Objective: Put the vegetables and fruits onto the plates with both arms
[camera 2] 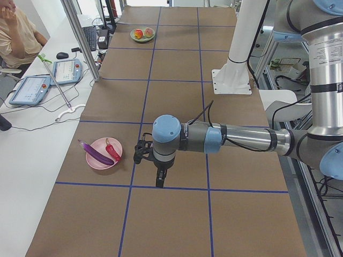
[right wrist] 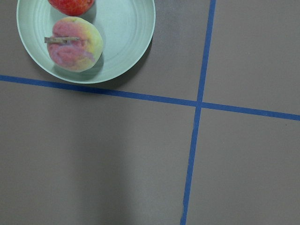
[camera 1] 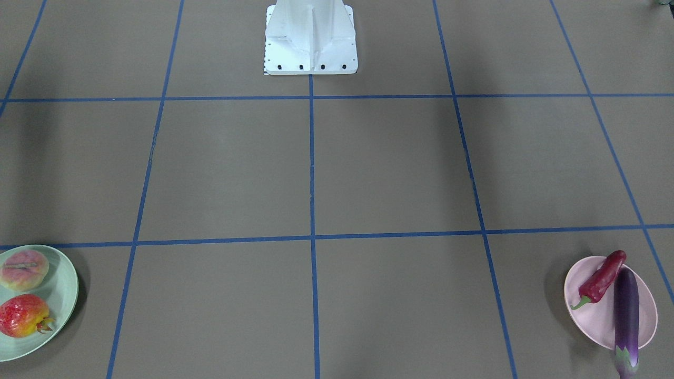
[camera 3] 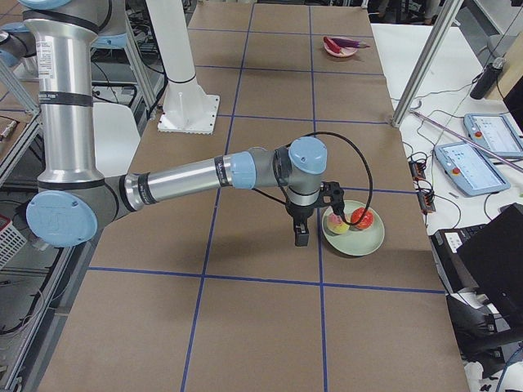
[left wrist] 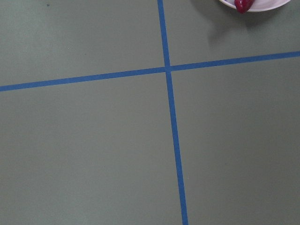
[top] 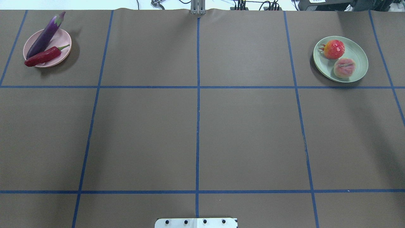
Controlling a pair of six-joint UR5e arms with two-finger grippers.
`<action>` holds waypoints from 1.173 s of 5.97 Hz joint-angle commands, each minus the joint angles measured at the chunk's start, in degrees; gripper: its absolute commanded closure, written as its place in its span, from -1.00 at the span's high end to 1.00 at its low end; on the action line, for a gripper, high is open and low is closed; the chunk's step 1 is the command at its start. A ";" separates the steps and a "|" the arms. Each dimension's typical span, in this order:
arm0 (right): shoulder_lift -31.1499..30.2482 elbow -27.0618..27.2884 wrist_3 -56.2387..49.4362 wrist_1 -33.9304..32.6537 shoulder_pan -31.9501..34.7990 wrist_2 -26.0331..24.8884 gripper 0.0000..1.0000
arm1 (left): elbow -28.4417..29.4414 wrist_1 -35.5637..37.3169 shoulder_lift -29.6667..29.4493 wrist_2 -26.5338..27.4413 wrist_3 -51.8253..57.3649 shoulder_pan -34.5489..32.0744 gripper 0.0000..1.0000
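Sorted by kind: eggplant [top: 46, 34], chili [top: 42, 57] on pink plate [top: 61, 38], far-left corner; peach [top: 344, 68], pomegranate [top: 334, 49] on green plate [top: 359, 57], far-right. Left gripper [camera 2: 160, 183], right gripper [camera 3: 301, 237]: you cannot tell jaw state.

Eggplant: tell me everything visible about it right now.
The eggplant is long, slim and glossy purple, with a pale, streaked calyx at one end. It lies across the pink plate near a far corner of the table, with its calyx end overhanging the rim. The chili pepper lies beside it, seemingly touching near its blunt end.
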 commanded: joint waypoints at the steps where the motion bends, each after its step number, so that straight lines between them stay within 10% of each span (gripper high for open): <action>1: -0.16 -0.17 0.52 -0.05 0.00 -0.12 1.00 | -2.17 0.05 1.59 0.03 0.19 -0.04 1.00; 7: -0.34 -0.26 0.34 -0.05 -0.96 -0.12 1.00 | -2.53 0.05 2.04 -0.06 0.10 0.05 1.00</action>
